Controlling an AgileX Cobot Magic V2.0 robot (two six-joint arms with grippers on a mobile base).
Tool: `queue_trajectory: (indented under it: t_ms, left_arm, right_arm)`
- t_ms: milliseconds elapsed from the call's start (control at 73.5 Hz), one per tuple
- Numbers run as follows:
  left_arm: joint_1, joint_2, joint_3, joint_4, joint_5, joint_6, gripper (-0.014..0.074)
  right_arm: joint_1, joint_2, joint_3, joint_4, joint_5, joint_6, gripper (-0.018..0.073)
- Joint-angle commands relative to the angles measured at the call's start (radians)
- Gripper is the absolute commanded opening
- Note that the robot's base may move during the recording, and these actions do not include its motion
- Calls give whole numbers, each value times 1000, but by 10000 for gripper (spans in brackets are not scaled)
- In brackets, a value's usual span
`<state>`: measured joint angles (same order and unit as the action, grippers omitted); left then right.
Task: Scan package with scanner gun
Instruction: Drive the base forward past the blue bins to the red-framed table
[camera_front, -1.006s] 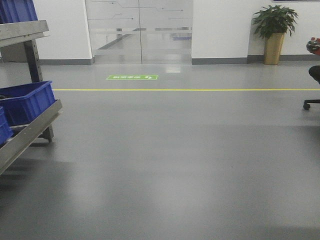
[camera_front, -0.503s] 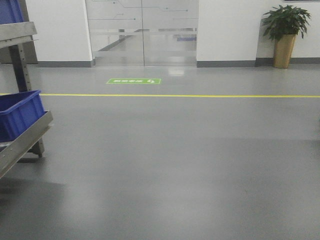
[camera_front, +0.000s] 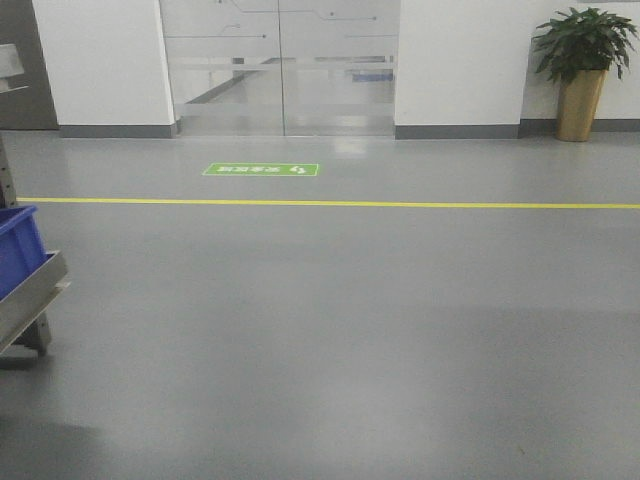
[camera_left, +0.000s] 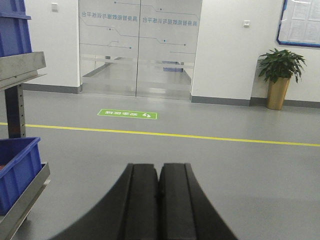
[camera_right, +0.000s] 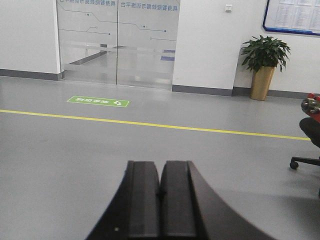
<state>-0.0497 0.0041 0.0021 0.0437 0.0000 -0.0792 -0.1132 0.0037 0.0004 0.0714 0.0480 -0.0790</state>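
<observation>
No package and no scanner gun show in any view. My left gripper (camera_left: 159, 166) is shut and empty, its black fingers pressed together, pointing out over bare grey floor. My right gripper (camera_right: 160, 163) is also shut and empty, held level above the floor. Neither gripper shows in the front view.
A metal rack (camera_front: 30, 290) with a blue bin (camera_front: 18, 250) stands at the left; it also shows in the left wrist view (camera_left: 22, 67). A yellow floor line (camera_front: 330, 204), a green floor sign (camera_front: 262, 170), glass doors (camera_front: 280, 65), a potted plant (camera_front: 580, 70) and an office chair (camera_right: 307, 135) lie ahead.
The front view has moved forward: the rack and blue bins have slid toward the left edge and mostly out of frame. The chair at the right has left the front view.
</observation>
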Motion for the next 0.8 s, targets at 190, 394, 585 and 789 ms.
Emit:
queue_trajectory:
  t_ms: [190,394,585,789]
  left_arm:
    - [-2,-4,-2,-2,-18,2,-111]
    - [-2,-4,-2,-2,-18,2,-111]
    - [-2,-4,-2,-2,-18,2,-111]
    - [-2,-4,-2,-2,-18,2,-111]
  right_arm:
    - [-4,-4,0,-8,-18,0,-168]
    - [-4,-4,0,-8,-18,0,-168]
    - [-4,-4,0,-8,-18,0,-168]
    - [-4,-4,0,-8,-18,0,-168]
